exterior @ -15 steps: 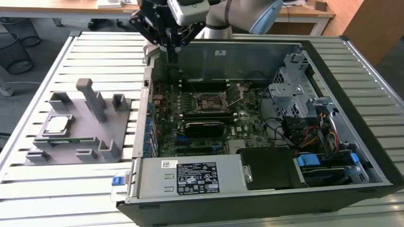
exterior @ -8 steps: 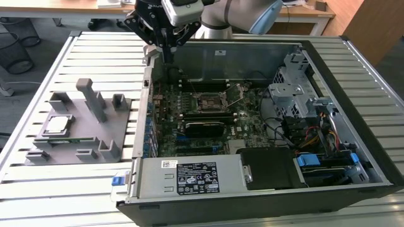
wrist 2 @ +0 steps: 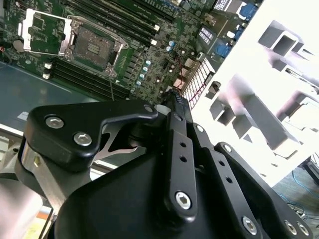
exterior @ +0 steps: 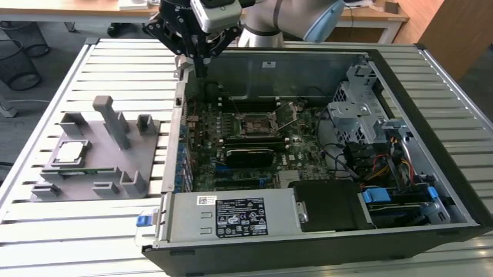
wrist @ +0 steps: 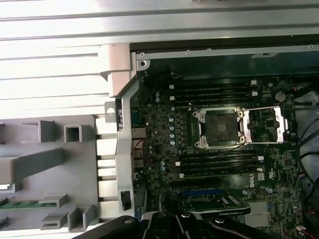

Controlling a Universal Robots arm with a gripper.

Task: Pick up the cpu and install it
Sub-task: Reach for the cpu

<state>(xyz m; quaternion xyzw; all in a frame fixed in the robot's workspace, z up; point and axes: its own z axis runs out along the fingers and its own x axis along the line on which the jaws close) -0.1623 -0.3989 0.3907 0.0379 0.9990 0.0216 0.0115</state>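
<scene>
The cpu (exterior: 69,151), a small square chip with a silver top, lies flat on the grey fixture (exterior: 115,167) at the exterior view's left, outside the computer case. My gripper (exterior: 200,72) hangs above the far left corner of the open case, fingers pointing down, shut and holding nothing. It is well away from the cpu. In the second wrist view the gripper (wrist 2: 173,98) tapers to one closed tip. The black socket (exterior: 255,123) on the motherboard is bare, with its metal frame (wrist: 269,124) swung open; both wrist views show the socket (wrist 2: 92,48) (wrist: 219,128).
A long green memory stick (exterior: 73,171) lies on the fixture near the cpu. Tall grey posts (exterior: 112,118) rise from the fixture. The case holds a power supply (exterior: 231,216), a drive cage (exterior: 358,109) and cables. All stands on a slatted metal table (exterior: 46,231).
</scene>
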